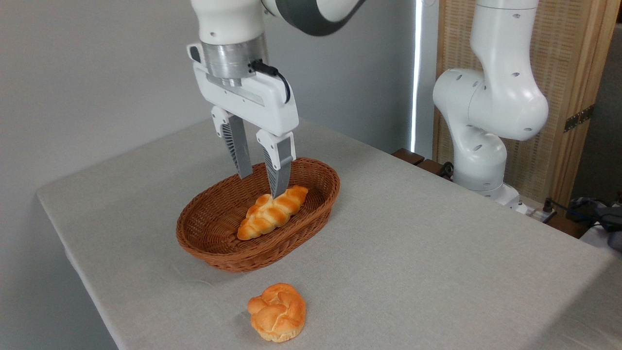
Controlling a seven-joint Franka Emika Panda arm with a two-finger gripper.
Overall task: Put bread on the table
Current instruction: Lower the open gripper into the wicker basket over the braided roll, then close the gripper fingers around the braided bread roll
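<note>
A round knotted bun (277,312) lies on the grey desk (437,253) near the front edge, apart from the brown wicker basket (311,214) behind it. The braided bread (269,214) lies inside the basket, slanted along its length. The hand (262,183) points down into the basket with fingers spread moderately apart, holding nothing. The nearer fingertip (279,187) is still well above the loaf. The arm's base stands at the right.
</note>
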